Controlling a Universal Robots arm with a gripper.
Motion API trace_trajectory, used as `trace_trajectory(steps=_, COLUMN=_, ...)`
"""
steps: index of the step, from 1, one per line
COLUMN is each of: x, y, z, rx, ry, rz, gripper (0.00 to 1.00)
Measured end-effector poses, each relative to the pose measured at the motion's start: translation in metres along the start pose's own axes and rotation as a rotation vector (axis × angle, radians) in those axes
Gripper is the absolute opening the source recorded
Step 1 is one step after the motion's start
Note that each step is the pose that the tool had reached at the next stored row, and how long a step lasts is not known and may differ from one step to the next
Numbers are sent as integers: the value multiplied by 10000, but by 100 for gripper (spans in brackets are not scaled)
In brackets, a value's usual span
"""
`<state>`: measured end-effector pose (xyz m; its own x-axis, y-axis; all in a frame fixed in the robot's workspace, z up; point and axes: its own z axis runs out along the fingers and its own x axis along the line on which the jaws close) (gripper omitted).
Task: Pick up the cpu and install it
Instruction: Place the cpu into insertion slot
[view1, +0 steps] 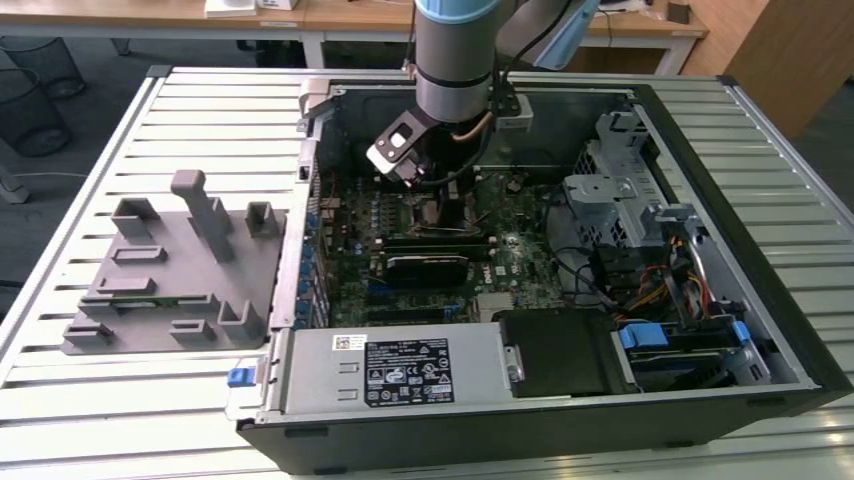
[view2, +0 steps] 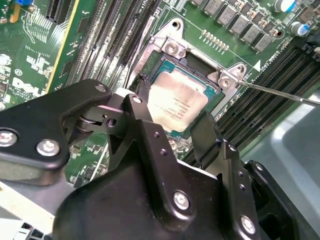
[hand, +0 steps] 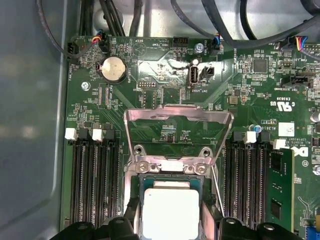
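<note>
The cpu, a flat square chip with a silver top, lies level in the open socket on the green motherboard. In both wrist views my gripper's black fingers stand on two opposite sides of the chip, still part open. In the first wrist view the cpu sits between the fingertips. In the exterior view the arm reaches down into the computer case and my gripper is low over the board's middle.
The socket's metal load plate stands flipped up, its thin lever off to one side. Memory slots flank the socket. A grey tray with upright blocks lies at the exterior view's left. Power supply and drive cage crowd the case.
</note>
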<state>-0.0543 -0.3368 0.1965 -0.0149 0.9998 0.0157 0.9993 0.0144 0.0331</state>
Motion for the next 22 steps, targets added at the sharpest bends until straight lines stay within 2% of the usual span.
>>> trace_trajectory(steps=5, x=1, y=2, z=-71, rx=0, ry=0, rz=0, gripper=59)
trace_trajectory(steps=6, x=2, y=3, z=-82, rx=0, ry=0, rz=0, gripper=53)
trace_trajectory(steps=7, x=2, y=3, z=-90, rx=1, ry=0, rz=-1, gripper=53)
trace_trajectory(steps=10, x=3, y=4, z=-113, rx=0, ry=1, rz=0, gripper=35)
trace_trajectory(steps=11, x=3, y=4, z=-122, rx=-1, ry=1, rz=-1, gripper=35)
trace_trajectory(steps=13, x=3, y=5, z=-140, rx=-1, ry=1, rz=0, gripper=23)
trace_trajectory(steps=14, x=3, y=5, z=-149, rx=0, ry=1, rz=0, gripper=23)
trace_trajectory(steps=16, x=3, y=6, z=-164, rx=-1, ry=1, rz=0, gripper=11)
trace_trajectory(steps=22, x=4, y=7, z=-202, rx=0, ry=0, rz=0, gripper=11)
